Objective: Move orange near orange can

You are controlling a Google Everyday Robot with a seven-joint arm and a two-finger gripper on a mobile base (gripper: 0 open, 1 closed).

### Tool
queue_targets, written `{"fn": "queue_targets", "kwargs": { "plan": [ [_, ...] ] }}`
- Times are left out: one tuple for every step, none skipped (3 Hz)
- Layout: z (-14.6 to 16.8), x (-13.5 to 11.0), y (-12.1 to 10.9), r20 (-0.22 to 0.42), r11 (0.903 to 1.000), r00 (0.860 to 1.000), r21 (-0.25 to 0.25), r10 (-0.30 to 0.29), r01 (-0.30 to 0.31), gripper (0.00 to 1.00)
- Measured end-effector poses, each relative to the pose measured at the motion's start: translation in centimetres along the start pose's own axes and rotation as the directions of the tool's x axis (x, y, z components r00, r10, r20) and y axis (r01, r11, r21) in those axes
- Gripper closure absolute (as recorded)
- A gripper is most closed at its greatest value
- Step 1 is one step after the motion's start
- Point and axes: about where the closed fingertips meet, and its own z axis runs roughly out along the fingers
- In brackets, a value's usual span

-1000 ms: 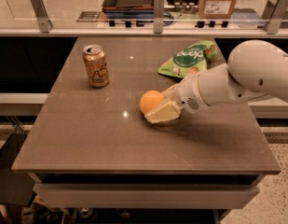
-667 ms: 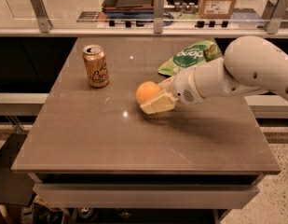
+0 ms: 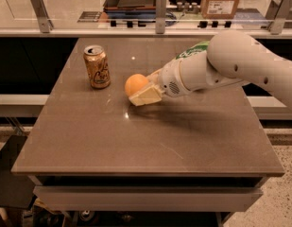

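Observation:
The orange (image 3: 135,84) is a smooth round fruit held at the tip of my gripper (image 3: 141,92), just above the brown table (image 3: 136,141). The gripper's cream fingers (image 3: 146,96) are shut on it from the right. The white arm reaches in from the right side. The orange can (image 3: 97,66), orange-gold with a silver top and dark cursive lettering, stands upright to the left of the orange, a short gap away.
A green snack bag (image 3: 193,50) lies behind the arm, mostly hidden by it. A glass rail with metal posts (image 3: 160,6) runs along the table's far edge. A cardboard box (image 3: 222,0) sits beyond it.
The gripper has carried the orange leftward and slightly away from the camera, closer to the can. The arm now covers most of the green bag.

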Motion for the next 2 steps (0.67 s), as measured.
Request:
{"fn": "queue_targets", "kwargs": {
  "plan": [
    [1.2, -0.9, 0.0, -0.001, 0.9999, 1.0, 0.01, 0.006, -0.006, 1.0],
    [2.5, -2.1, 0.1, 0.0, 0.9996, 1.0, 0.02, 0.021, -0.021, 1.0]
  ]
}}
